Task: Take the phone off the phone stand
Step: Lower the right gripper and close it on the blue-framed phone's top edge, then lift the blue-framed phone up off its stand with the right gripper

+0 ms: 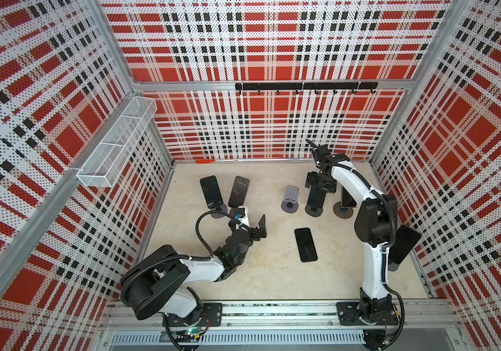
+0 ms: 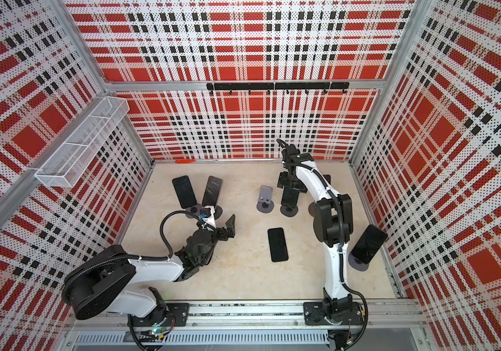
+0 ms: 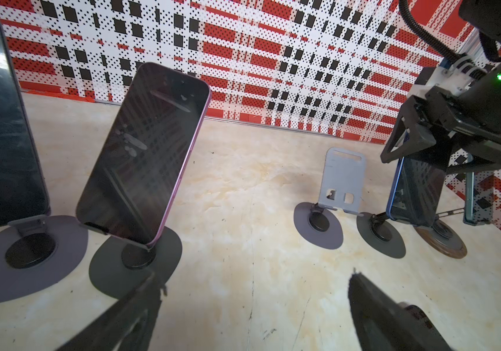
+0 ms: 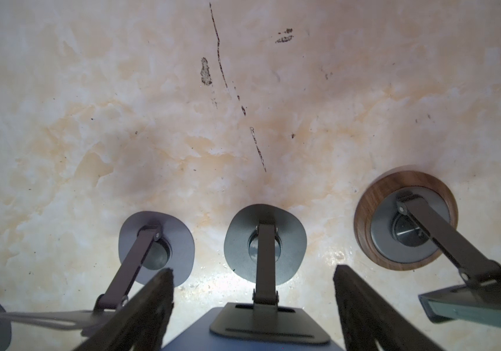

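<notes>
A dark blue phone [image 1: 316, 197] leans on a dark phone stand [image 1: 313, 210] at the back right of the floor; both top views show it, and so does the left wrist view [image 3: 416, 191]. My right gripper [image 1: 319, 182] hangs over the phone's top edge, open. In the right wrist view its fingers [image 4: 361, 304] flank the phone's blue back [image 4: 188, 337], close to both side edges, above the stand's cradle plate [image 4: 267, 322]. My left gripper [image 1: 250, 225] stays low at centre left, open and empty [image 3: 254, 275].
Two phones [image 1: 211, 191] [image 1: 238, 191] stand on stands at the left. An empty grey stand [image 1: 290, 200] is beside the dark blue phone's stand. A phone lies flat [image 1: 305, 244] mid-floor. A wood-based stand [image 1: 343, 210] and a front-right stand's phone [image 1: 404, 244] hold phones. A wire basket [image 1: 115, 146] hangs on the left wall.
</notes>
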`<state>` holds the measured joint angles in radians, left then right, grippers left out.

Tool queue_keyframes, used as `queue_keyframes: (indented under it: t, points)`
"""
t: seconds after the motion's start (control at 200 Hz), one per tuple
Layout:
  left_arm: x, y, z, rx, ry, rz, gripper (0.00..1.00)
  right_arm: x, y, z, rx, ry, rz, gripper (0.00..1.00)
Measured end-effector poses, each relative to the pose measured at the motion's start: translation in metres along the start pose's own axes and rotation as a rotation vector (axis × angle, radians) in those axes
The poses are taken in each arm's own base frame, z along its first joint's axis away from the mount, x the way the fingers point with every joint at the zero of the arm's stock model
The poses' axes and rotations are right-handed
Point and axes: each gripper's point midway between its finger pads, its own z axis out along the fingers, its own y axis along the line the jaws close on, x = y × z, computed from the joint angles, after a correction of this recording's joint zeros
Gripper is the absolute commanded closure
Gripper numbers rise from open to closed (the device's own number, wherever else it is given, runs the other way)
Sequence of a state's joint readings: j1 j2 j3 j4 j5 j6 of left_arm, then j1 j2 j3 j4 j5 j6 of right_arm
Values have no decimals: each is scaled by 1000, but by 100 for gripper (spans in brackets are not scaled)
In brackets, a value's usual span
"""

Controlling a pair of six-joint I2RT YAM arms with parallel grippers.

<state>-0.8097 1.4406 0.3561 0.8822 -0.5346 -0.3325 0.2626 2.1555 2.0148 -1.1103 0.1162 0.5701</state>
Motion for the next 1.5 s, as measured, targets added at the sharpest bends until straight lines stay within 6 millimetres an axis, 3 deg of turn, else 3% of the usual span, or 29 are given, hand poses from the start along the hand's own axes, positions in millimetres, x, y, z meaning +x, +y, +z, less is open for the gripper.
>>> queue_keyframes:
  t: [0.23, 0.526, 1.042, 1.498]
  points:
    - [0, -1, 0, 3, 1, 0, 2, -7, 3, 3, 4, -2, -4, 18]
    - [0, -1, 0, 7, 2, -1, 2, -5, 0, 6, 24, 6, -6, 32]
    - [-1, -2, 0, 10, 1, -3, 2, -5, -2, 4, 35, 5, -7, 33]
    - [-1, -2, 0, 10, 1, -2, 2, -18, -4, -44, -4, -86, 10, 33]
